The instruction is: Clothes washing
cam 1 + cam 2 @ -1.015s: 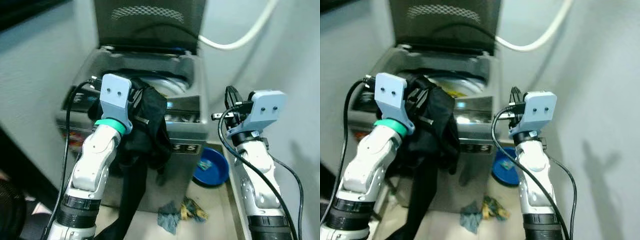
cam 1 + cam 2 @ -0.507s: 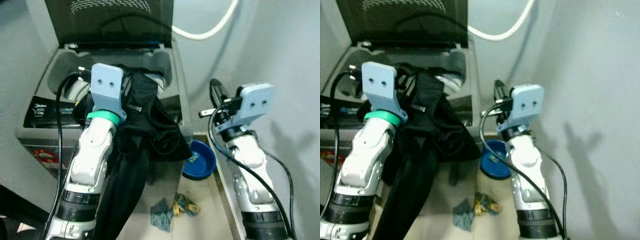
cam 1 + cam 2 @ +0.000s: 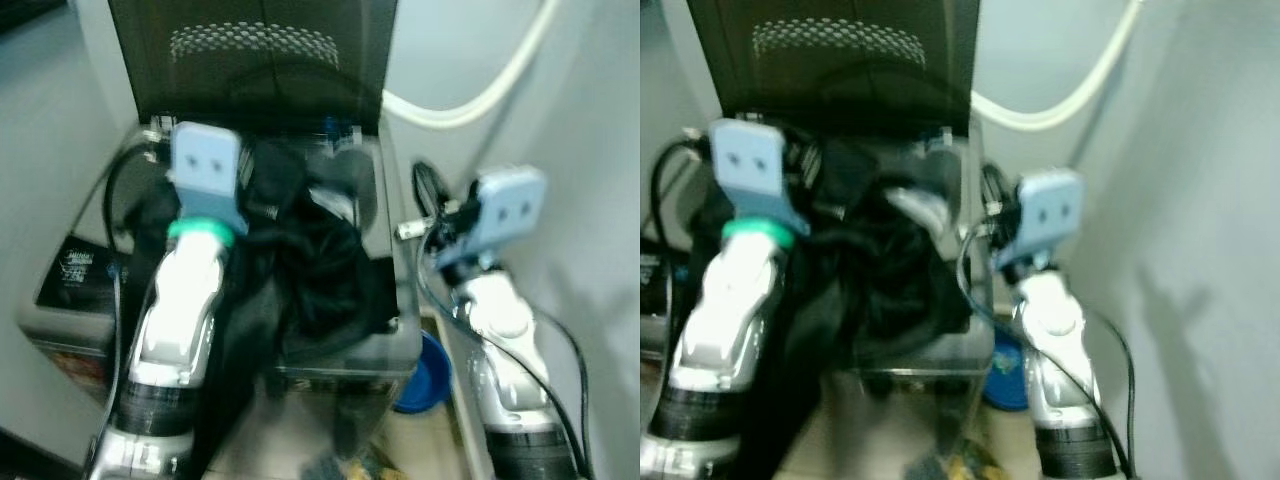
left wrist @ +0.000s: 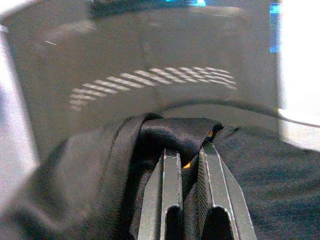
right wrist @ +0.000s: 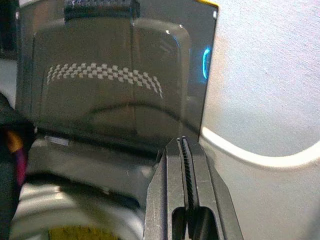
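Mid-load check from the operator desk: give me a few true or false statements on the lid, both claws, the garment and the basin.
1. The washing machine lid is closed. False: it stands raised behind the opening.
2. The left claw is shut on the black garment. True.
3. The right claw holds a garment too. False: its fingers are pressed together with nothing between them.
4. The black garment hangs over the washing machine front edge. True.
5. The blue basin sits on top of the machine. False: it lies on the floor, beside the machine's right.
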{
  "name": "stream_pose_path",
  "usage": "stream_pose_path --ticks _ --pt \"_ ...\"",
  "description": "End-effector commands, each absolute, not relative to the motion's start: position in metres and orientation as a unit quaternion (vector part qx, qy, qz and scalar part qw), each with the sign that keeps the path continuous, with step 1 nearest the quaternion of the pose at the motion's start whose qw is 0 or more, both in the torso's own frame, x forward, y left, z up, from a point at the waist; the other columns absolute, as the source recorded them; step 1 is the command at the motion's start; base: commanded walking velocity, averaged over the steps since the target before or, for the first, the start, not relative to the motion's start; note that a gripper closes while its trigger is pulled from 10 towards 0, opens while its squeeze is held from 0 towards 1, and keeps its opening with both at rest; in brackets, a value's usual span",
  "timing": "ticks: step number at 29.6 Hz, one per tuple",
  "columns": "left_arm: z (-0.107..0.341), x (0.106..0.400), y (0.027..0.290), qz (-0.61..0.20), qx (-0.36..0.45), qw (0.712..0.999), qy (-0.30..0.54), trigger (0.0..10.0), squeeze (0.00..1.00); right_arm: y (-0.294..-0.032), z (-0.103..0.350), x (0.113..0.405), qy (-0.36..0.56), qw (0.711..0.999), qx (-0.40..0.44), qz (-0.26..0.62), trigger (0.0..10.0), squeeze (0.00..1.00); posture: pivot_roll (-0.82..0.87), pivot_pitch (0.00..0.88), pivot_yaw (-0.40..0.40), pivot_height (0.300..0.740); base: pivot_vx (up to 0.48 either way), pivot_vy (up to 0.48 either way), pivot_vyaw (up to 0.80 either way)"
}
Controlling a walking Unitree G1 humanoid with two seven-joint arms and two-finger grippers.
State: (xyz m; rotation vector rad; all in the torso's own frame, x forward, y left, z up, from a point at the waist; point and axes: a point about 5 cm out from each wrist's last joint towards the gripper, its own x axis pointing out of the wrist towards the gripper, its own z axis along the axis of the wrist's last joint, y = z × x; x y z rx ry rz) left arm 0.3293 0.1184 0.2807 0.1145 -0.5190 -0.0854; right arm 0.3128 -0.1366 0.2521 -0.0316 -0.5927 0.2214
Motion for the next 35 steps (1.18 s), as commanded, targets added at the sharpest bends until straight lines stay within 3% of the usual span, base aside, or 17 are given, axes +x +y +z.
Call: stream_pose_path --ticks 1,28,35 --pt "0.288 0.326 0.126 -0.027 0.057 0.958 -0.279 10.0 0.0 -0.13 0.249 0.312 -0.288 0.95 -0.01 0.12 10.0 0.0 0.1 0.0 0.051 0.74 0.0 0.0 0.0" --pt "0.282 0.327 0.117 -0.061 0.058 0.962 -0.26 10.0 0.0 -0.133 0.247 0.315 -0.284 0.952 -0.017 0.115 10.0 0.0 0.09 0.0 0.05 0.74 0.0 0.0 0.0" --pt "0.281 0.328 0.116 -0.065 0.054 0.963 -0.258 10.0 0.0 -0.134 0.246 0.314 -0.282 0.953 -0.017 0.112 10.0 0.0 0.09 0.0 0.052 0.74 0.0 -0.396 0.0"
